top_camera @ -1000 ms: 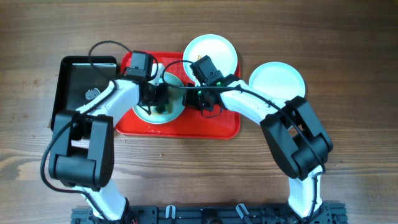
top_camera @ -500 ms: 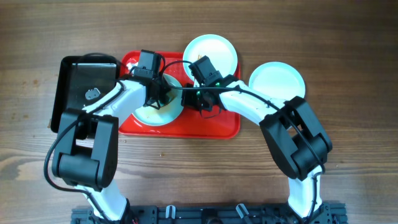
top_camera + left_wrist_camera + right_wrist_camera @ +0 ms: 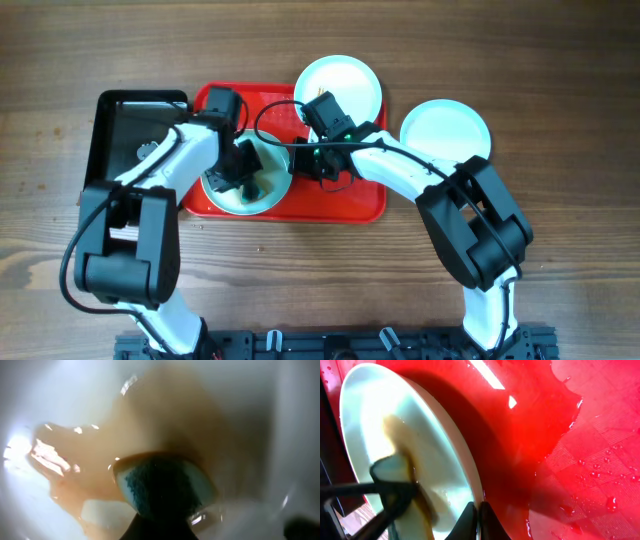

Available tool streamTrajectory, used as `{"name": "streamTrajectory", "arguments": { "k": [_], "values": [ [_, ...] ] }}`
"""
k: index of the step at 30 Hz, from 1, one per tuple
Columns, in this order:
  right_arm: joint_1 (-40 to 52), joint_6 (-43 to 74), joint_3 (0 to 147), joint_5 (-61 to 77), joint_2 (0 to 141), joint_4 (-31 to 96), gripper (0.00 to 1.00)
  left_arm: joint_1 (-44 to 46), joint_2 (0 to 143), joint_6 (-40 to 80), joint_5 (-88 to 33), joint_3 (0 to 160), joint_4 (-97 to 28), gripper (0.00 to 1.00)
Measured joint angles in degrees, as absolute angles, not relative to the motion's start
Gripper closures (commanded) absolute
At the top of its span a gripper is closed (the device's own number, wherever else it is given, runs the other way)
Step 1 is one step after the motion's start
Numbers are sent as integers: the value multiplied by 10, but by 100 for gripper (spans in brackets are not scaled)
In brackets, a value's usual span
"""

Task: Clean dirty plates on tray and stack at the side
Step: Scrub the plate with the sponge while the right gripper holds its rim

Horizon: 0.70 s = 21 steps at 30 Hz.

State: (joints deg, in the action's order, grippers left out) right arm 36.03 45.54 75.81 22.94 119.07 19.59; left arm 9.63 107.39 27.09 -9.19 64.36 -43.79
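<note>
Three plates show from overhead. We see one smeared plate lying inside the red tray, toward its 8 o'clock corner. A second plate overlaps the tray's rim at 1 o'clock. The third plate sits on the wooden table at 2 o'clock, just beside the tray. A black tray lies against the red one at 9 o'clock.

Over the smeared plate we find the left gripper, its fingers clamped on a blue sponge. The sponge presses down onto an orange-brown smear spread across the plate's white middle.

At the same plate's 3 o'clock edge we see the right gripper. Its fingers are drawn almost together, pinching the plate's rim. Around them the tray floor is wet, with water droplets scattered on the glossy red.
</note>
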Motion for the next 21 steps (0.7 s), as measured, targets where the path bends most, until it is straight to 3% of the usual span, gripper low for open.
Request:
{"name": "streamTrajectory", "arguments": {
  "k": [7, 9, 11, 15, 21],
  "values": [
    [359, 456, 758, 201, 1192, 159, 83, 18, 1082, 208, -221, 632, -449, 96],
    [360, 461, 758, 199, 1202, 142, 84, 0, 1084, 203, -244, 628, -453, 96],
    [362, 464, 759, 210, 1216, 125, 95, -12, 1087, 200, -261, 625, -454, 96],
    [366, 459, 759, 210, 1217, 128, 95, -22, 1088, 199, -270, 622, -432, 96],
    [367, 467, 759, 209, 1217, 130, 95, -23, 1088, 216, -250, 615, -291, 96]
  ]
}}
